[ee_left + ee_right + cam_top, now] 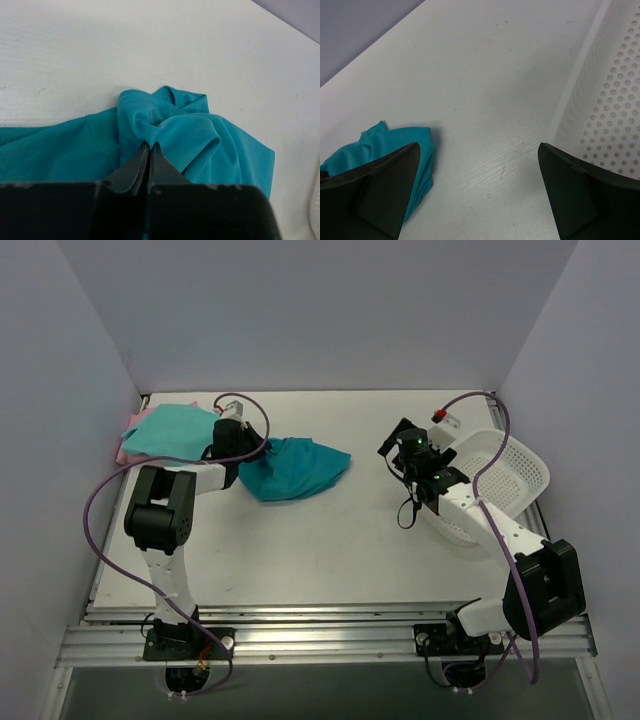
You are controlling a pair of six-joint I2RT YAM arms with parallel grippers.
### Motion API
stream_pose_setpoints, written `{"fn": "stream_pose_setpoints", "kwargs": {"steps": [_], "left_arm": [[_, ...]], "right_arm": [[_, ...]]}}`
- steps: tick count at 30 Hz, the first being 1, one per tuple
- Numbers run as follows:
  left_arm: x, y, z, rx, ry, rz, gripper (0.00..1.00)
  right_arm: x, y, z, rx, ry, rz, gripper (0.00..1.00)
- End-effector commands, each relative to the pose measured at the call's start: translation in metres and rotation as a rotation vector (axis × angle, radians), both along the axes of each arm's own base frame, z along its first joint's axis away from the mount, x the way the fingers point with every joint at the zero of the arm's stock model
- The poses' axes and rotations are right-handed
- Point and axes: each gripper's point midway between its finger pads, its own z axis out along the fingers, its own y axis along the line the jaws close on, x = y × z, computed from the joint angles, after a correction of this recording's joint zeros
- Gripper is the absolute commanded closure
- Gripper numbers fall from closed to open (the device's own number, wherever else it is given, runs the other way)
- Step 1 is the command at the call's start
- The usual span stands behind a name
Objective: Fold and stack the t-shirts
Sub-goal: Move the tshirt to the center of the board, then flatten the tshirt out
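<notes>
The darker teal t-shirt (pixel 296 469) lies crumpled at the middle-left of the table. My left gripper (pixel 248 462) is at its left edge, shut on a bunched fold of the darker teal t-shirt (pixel 165 125); the jaws (pixel 150 146) are pressed together with cloth gathered at their tips. The light mint-green t-shirt (pixel 172 428) lies flat at the far left, on top of the pale pink t-shirt (pixel 127 447), of which only an edge shows. My right gripper (pixel 392 452) is open and empty above the bare table (pixel 477 145), right of the teal shirt (pixel 375 142).
A white mesh basket (pixel 505 480) stands tilted at the right, under the right arm; its perforated wall (pixel 607 100) is close beside my right gripper. White walls enclose the table on the left, back and right. Purple cables loop off both arms.
</notes>
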Motion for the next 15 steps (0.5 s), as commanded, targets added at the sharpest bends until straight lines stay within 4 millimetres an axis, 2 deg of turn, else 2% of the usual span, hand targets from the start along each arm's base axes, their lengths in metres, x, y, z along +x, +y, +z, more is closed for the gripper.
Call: {"fn": "stream_pose_setpoints", "kwargs": {"steps": [1,2,3,4,5,6,7,8,9,10,11,12,14,15], "left_arm": [[0.028,0.000,0.107,-0.021,-0.186,0.013,0.98],[0.026,-0.002,0.127,-0.014,-0.194,0.004,0.98],[0.028,-0.005,0.157,-0.012,-0.236,-0.004,0.98],[0.023,-0.017,0.196,-0.011,-0.289,-0.027,0.98],[0.025,-0.025,0.273,-0.022,-0.420,-0.032,0.98],[0.021,-0.031,0.288,0.034,-0.404,-0.044,0.98],[0.012,-0.053,0.313,0.045,-0.417,-0.086,0.98],[-0.005,-0.058,0.392,0.026,-0.522,-0.103,0.98],[-0.019,-0.071,0.424,0.023,-0.578,-0.167,0.98],[-0.017,-0.085,0.429,0.024,-0.583,-0.210,0.98],[-0.051,-0.089,0.487,-0.010,-0.690,-0.244,0.98],[-0.051,-0.098,0.487,-0.021,-0.693,-0.272,0.98],[-0.081,-0.115,0.507,-0.065,-0.763,-0.415,0.97],[-0.085,-0.121,0.495,-0.064,-0.729,-0.464,0.81]], "right_arm": [[0.003,-0.001,0.006,-0.015,-0.021,-0.010,0.00],[0.002,-0.001,0.010,-0.013,-0.026,-0.009,0.00],[0.002,-0.001,0.012,-0.012,-0.030,-0.009,0.00],[0.001,-0.002,0.014,-0.009,-0.036,-0.009,0.00],[0.000,-0.003,0.015,-0.008,-0.039,-0.010,0.00],[-0.002,-0.004,0.022,-0.002,-0.054,-0.012,0.00],[-0.002,-0.004,0.025,0.001,-0.062,-0.012,0.00],[-0.003,-0.005,0.027,0.002,-0.066,-0.015,0.00],[-0.005,-0.007,0.032,0.006,-0.079,-0.019,0.00],[-0.006,-0.007,0.035,0.008,-0.084,-0.018,0.00],[-0.008,-0.009,0.036,0.006,-0.084,-0.023,0.00],[-0.010,-0.010,0.041,0.010,-0.096,-0.025,0.00],[-0.013,-0.014,0.046,0.016,-0.114,-0.032,0.00],[-0.015,-0.014,0.045,0.018,-0.114,-0.033,0.00]]}}
